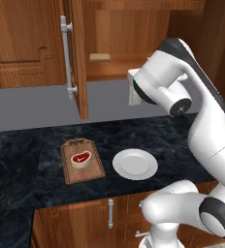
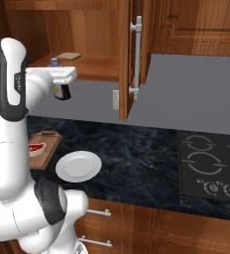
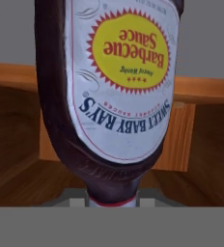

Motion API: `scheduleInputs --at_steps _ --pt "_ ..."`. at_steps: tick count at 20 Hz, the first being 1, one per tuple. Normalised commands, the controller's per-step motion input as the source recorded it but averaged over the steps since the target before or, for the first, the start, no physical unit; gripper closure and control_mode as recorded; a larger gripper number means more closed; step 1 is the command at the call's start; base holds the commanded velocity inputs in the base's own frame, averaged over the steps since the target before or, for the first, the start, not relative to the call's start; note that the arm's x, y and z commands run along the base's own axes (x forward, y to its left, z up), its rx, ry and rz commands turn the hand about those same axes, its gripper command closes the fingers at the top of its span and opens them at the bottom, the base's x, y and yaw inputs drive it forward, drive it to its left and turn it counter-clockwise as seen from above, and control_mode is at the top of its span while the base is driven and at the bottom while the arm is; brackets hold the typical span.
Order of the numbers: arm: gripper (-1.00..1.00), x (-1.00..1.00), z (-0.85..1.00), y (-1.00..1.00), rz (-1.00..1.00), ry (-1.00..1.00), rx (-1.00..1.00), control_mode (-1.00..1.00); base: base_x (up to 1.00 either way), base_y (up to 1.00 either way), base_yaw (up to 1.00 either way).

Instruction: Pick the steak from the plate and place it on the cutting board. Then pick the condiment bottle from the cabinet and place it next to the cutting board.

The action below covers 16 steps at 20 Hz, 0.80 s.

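Glossy dark condiment bottle point(image 3: 109, 96), wooden cabinet point(image 1: 32, 43), polished marbled counter point(image 1: 27, 145).

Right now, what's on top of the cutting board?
The steak lies on the cutting board, near its middle. The rest of the board's top is bare wood. The plate sits beside it, apart. In the right base view the arm hides part of the board.

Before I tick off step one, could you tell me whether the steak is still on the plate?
No, the steak lies on the cutting board, and the plate beside it is bare.
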Motion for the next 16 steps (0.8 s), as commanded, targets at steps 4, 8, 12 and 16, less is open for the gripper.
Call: scheduleInputs --at_steps 4,8,12,16 --pt "1.0 -0.14 -0.3 0.0 0.0 0.05 0.02 -1.0 0.0 0.0 0.0" --pt "1.0 -0.13 -0.28 0.0 0.0 0.06 0.01 -1.0 0.0 0.0 0.0" --pt "1.0 -0.12 -0.23 0.0 0.0 0.07 0.0 -1.0 0.0 0.0 0.0" --pt "1.0 -0.09 -0.17 0.0 0.0 0.06 0.0 -1.0 0.0 0.0 0.0"
